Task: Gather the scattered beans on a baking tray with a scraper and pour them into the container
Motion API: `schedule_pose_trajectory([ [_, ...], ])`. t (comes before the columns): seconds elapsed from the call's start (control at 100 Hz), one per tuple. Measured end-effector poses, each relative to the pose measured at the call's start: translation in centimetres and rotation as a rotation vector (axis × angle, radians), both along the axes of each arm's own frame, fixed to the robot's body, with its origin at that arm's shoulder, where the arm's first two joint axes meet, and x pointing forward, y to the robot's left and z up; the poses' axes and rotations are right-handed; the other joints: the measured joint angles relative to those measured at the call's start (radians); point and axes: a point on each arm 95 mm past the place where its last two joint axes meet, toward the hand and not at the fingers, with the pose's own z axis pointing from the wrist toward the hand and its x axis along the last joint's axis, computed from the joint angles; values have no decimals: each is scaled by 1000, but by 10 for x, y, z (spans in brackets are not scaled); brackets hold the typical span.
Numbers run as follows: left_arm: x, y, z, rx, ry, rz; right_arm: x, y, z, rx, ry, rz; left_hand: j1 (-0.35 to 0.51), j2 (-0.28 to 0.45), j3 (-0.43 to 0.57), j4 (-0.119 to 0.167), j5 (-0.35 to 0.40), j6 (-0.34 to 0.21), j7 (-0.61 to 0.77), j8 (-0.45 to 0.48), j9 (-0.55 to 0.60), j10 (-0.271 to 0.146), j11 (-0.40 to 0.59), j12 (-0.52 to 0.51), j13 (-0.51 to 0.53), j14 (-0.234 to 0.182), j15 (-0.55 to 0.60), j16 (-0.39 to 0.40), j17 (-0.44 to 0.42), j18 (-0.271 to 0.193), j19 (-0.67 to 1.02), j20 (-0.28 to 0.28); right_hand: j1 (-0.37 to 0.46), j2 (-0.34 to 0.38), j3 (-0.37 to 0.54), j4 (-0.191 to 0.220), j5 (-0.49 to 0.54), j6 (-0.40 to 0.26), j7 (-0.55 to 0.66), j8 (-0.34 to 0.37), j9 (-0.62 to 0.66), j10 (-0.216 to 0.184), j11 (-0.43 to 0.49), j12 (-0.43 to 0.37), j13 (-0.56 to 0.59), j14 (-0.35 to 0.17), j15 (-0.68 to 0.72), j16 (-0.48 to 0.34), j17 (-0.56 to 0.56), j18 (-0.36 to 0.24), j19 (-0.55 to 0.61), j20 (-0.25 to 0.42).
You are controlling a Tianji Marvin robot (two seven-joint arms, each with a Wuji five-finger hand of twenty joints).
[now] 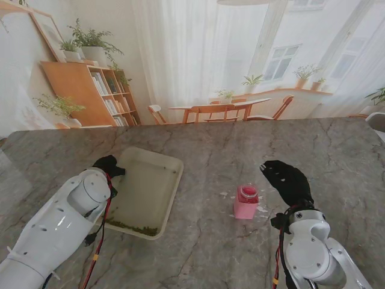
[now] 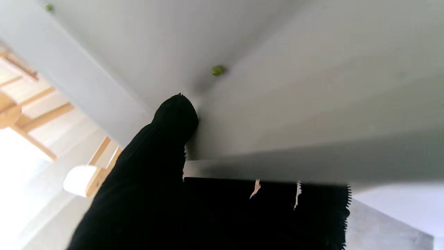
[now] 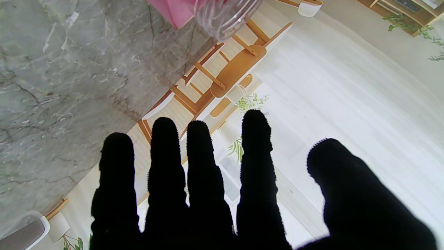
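The cream baking tray (image 1: 157,158) lies left of centre on the marble table. Green beans (image 1: 135,228) are heaped along its wall nearest to me. My left hand (image 1: 108,165), in a black glove, grips the tray's left rim: in the left wrist view the thumb (image 2: 166,135) presses the inside wall (image 2: 312,104) and the fingers (image 2: 277,208) curl under the rim. A stray bean (image 2: 218,70) sits in the corner. The pink container (image 1: 246,202) with a clear ribbed mouth (image 3: 225,15) stands right of the tray. My right hand (image 1: 289,180) hovers just right of it, fingers (image 3: 166,173) spread, holding nothing. No scraper is visible.
Small white flecks (image 1: 263,210) lie on the marble around the container. The table's far edge (image 1: 240,120) runs across the view, with a backdrop of a room behind it. My two white forearms (image 1: 60,229) rise from the near corners.
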Motion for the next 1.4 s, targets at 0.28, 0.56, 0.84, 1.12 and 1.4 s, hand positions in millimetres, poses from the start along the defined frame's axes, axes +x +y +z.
schedule_pose_trajectory([
  [0.28, -8, -3, 2, -298, 42, 149, 0, -1, 0, 1, 0, -3, -38, -96, 208, 73, 54, 31, 72, 15, 126, 17, 24, 73, 280, -11, 236, 52, 201, 2, 17, -120, 0, 1, -26, 0, 0, 0, 0, 0, 0, 0, 0, 0, 0, 0, 0, 0, -1, 0, 0, 0],
  [0.56, -17, -1, -7, -473, 86, 264, -1, -1, 0, 1, -1, -4, -38, -199, 357, 73, 83, 31, 98, 16, 209, 10, 10, 193, 382, -15, 277, 83, 305, -13, 98, -190, 0, 12, -26, 0, 0, 0, 0, 0, 1, 0, 0, 0, 0, 0, 0, 0, -1, 1, 0, 0],
  [0.84, -21, 4, -14, -713, 100, 504, -1, -1, 0, 1, 0, -6, -10, -252, 399, 73, 82, 33, 122, 10, 259, 1, -2, 339, 455, -23, 298, 144, 367, -33, 115, -294, 0, 12, -26, 0, 0, 0, 0, 0, 1, 0, 0, 0, 0, 0, 0, 0, -9, 1, 0, 0],
  [1.12, -22, -1, -15, -714, 86, 506, 0, -1, 0, 1, 2, -4, -9, -253, 399, 73, 82, 33, 124, 10, 261, -3, 16, 427, 505, -37, 317, 287, 412, -47, 147, -277, 1, 12, -26, 0, 0, 0, 0, 0, 1, 0, 0, 0, 0, 0, 0, 0, -9, 1, 0, 0],
  [1.4, -23, -5, -4, -721, 14, 493, 0, -1, 0, 1, 2, -3, -9, -252, 399, 73, 81, 33, 124, 10, 261, -3, 28, 477, 516, -38, 334, 409, 418, -47, 199, -165, 1, 12, -26, 0, 22, 0, -6, 0, 1, 0, 0, 0, 0, 0, 0, 0, -9, 1, 0, 0],
])
